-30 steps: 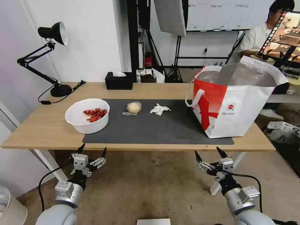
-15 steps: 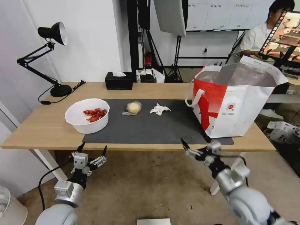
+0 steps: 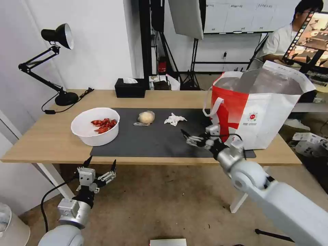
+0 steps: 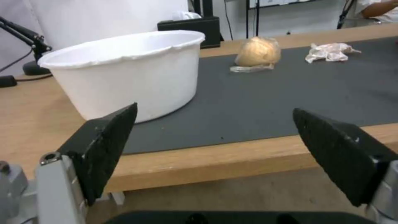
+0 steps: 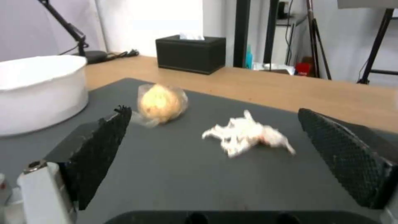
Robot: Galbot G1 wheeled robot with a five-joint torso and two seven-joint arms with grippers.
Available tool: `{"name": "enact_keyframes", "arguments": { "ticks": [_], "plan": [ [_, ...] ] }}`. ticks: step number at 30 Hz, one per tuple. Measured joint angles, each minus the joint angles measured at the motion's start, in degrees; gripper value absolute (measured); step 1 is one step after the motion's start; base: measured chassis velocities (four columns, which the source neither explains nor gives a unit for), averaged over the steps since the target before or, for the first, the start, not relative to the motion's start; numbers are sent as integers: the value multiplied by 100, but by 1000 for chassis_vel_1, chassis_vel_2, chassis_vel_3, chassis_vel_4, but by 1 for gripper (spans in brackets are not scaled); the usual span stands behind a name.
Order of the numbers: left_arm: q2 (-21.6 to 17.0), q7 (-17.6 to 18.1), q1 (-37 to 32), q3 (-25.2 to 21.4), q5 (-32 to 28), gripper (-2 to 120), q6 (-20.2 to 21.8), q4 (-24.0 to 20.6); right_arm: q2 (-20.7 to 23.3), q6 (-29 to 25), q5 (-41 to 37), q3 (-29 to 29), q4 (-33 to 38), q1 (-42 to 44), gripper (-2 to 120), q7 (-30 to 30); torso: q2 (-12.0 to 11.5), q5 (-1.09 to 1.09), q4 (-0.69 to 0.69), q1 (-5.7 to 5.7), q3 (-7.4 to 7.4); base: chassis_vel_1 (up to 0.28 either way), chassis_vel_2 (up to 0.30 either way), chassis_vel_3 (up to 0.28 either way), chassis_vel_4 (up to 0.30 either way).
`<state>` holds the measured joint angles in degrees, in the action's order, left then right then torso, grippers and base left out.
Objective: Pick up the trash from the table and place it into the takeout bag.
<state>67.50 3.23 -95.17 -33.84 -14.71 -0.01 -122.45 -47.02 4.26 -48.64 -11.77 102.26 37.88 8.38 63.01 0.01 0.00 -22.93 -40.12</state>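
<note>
We take the crumpled white tissue (image 3: 175, 119) as our target: it lies on the dark grey mat (image 3: 160, 140), toward the side of the takeout bag (image 3: 259, 109) and well short of it, with bare mat all around. That open space is why we can come at it low and from the front, with nothing to knock aside. In the right wrist view the tissue (image 5: 247, 137) sits between our two spread fingers, a little ahead of them and untouched.

Just beside it, on the bowl side, rests the plastic-wrapped beige lump (image 3: 146, 118), apart from the tissue, so one can be pinched without dragging the other. Farther along stands the white bowl (image 3: 95, 126) with red scraps (image 3: 104, 125) inside, half on the mat and half on the light-wood table (image 3: 44, 143).

Our right gripper (image 3: 196, 136) hovers over the mat's near part, jaws wide apart and aimed at the tissue. We judge this the reach before the first pick. The bag stands upright at the table's right end with its foil-lined mouth gaping, which suits a drop from above.

Our left gripper (image 3: 100, 165) is parked just in front of the table's front edge, fingers spread, facing the bowl (image 4: 124, 71). The black tissue box (image 3: 130, 88) and the desk lamp (image 3: 51, 58) stand at the back, out of our path.
</note>
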Motion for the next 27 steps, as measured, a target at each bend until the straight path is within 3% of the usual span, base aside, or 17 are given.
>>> {"name": "enact_keyframes", "arguments": {
  "ticks": [3,11,19,27],
  "plan": [
    [14,5,2,7,1,100,2,9,-400,191,-145,-541,-620,-821,100,263,0,-1,1,0,0,0,0,0,0],
    [44,3,3,-1,1,100,2,46,-1329,916,-398,-1356,-1925,-2003,100,840,1,-4,1,0,1,0,0,0,0],
    [64,3,-8,-31,-4,100,-22,68,-2167,1364,-324,-1508,-3336,-2520,100,1252,0,-1,1,0,1,0,0,0,0],
    [37,3,5,-61,-30,100,-45,148,-2415,1382,-87,-1301,-3851,-2408,100,1302,1,-1,0,1,1,0,0,0,0]
  ]
}}
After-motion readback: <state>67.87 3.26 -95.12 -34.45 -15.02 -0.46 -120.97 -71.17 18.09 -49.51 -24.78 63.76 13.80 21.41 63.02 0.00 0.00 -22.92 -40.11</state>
